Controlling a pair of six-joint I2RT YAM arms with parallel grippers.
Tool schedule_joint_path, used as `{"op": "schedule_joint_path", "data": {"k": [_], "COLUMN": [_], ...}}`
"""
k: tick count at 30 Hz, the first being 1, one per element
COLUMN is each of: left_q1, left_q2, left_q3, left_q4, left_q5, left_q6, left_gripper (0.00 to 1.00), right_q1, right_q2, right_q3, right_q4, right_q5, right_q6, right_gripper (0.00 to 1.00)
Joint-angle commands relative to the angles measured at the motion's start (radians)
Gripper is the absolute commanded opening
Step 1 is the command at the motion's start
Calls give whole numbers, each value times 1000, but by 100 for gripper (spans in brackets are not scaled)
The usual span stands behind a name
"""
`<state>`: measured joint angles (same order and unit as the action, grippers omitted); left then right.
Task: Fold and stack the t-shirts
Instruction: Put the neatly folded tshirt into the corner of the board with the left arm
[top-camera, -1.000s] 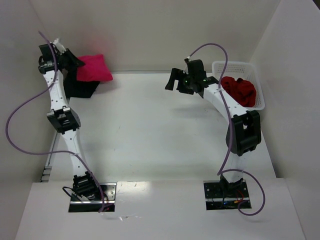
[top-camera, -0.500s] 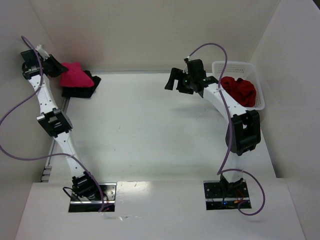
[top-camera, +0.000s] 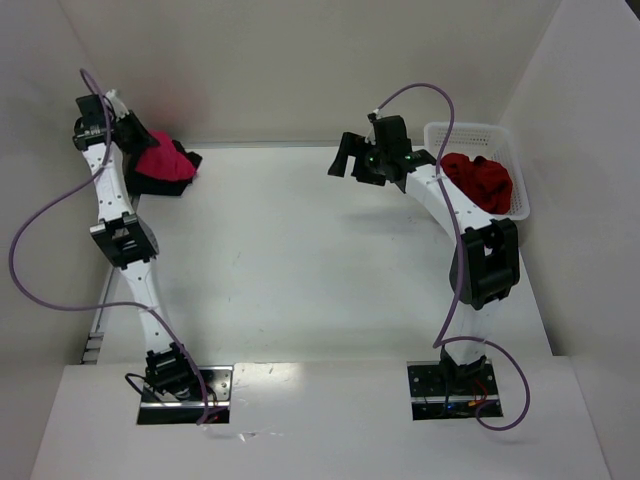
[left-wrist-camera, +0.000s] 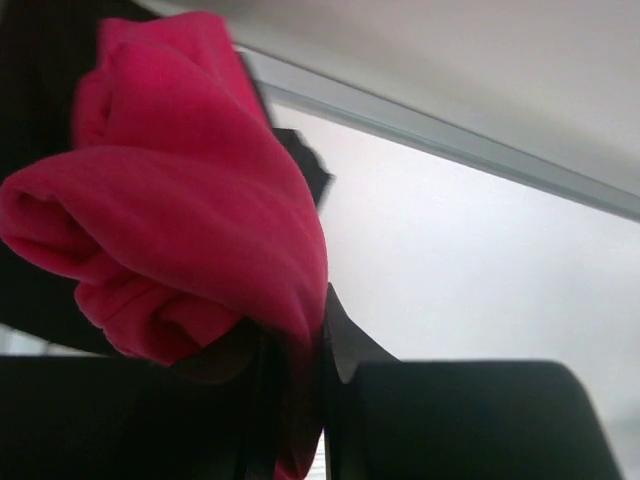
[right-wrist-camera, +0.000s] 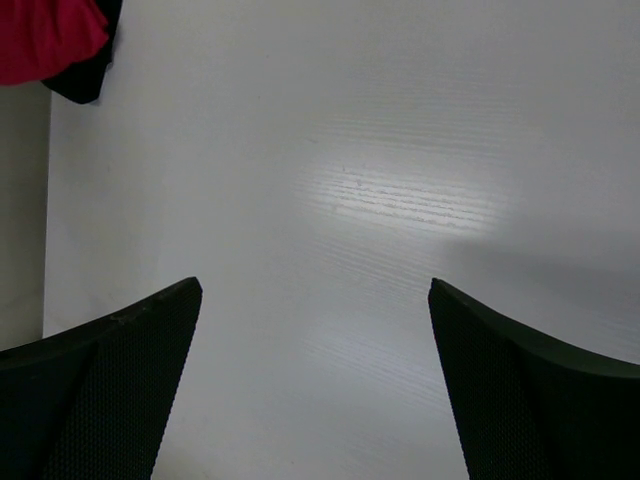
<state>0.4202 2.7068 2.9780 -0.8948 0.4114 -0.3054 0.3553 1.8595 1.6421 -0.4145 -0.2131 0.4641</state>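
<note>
Two arms are working at opposite ends of the table (top-camera: 300, 260), and the stacking step is, by the look of it, close to its set-down. The left pincer (top-camera: 133, 140) is clenching the crimson-pink t-shirt (top-camera: 163, 160). Its jaws are drawn narrow on a thin fold at the bundle's lower edge, as the left wrist view is showing (left-wrist-camera: 295, 345).

The folded bundle is bulging out ahead of that pincer, with its long axis running away from the fingertips toward the black t-shirt (top-camera: 165, 187). The black one is lying flat on the table just beyond and beneath the pincer. Whether the pink cloth is already touching the black one, the pictures are not settling.

The pink fabric is looking soft, thick and fleecy, rolled into rounded lobes rather than crisp creases. The black shirt is reading as a flat, matte slab.

The right pincer (top-camera: 343, 157) is hanging released with its jaws spread wide over bare table. It is well apart from the stack and holding nothing. The dark red t-shirts (top-camera: 480, 180) are sitting crumpled to the right of it in the white lattice basket (top-camera: 475, 128). The left arm is plainly the nearer one for the drop.
</note>
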Motion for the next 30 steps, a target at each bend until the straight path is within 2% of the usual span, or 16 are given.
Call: {"op": "schedule_joint_path", "data": {"k": [1, 4, 7, 10, 14, 19, 20, 25, 30], "left_q1": [-47, -61, -61, -9, 34, 34, 34, 34, 2], "left_q2": [-113, -137, -147, -147, -127, -76, -50, -31, -45], "left_q3": [42, 42, 42, 52, 10, -54, -91, -91, -70], "left_q4": [37, 62, 73, 83, 83, 51, 12, 11, 2], "left_q5": [116, 234, 268, 303, 187, 58, -13, -75, -51], "left_q6": [9, 0, 0, -15, -6, 37, 70, 71, 60], "left_gripper": [11, 11, 11, 11, 11, 11, 11, 11, 11], "right_q1": [7, 7, 7, 7, 7, 7, 7, 7, 7], "right_q2": [-34, -45, -45, -54, -54, -45, -14, -2, 7], "right_q3": [-5, -16, -25, -25, -25, -7, 16, 25, 25], "right_q4": [28, 28, 28, 28, 19, 19, 10, 10, 10], "right_q5": [17, 17, 17, 17, 17, 17, -2, -11, -11], "right_q6": [8, 8, 8, 8, 8, 8, 8, 8, 8], "right_gripper": [100, 100, 100, 100, 100, 100, 100, 100, 100]}}
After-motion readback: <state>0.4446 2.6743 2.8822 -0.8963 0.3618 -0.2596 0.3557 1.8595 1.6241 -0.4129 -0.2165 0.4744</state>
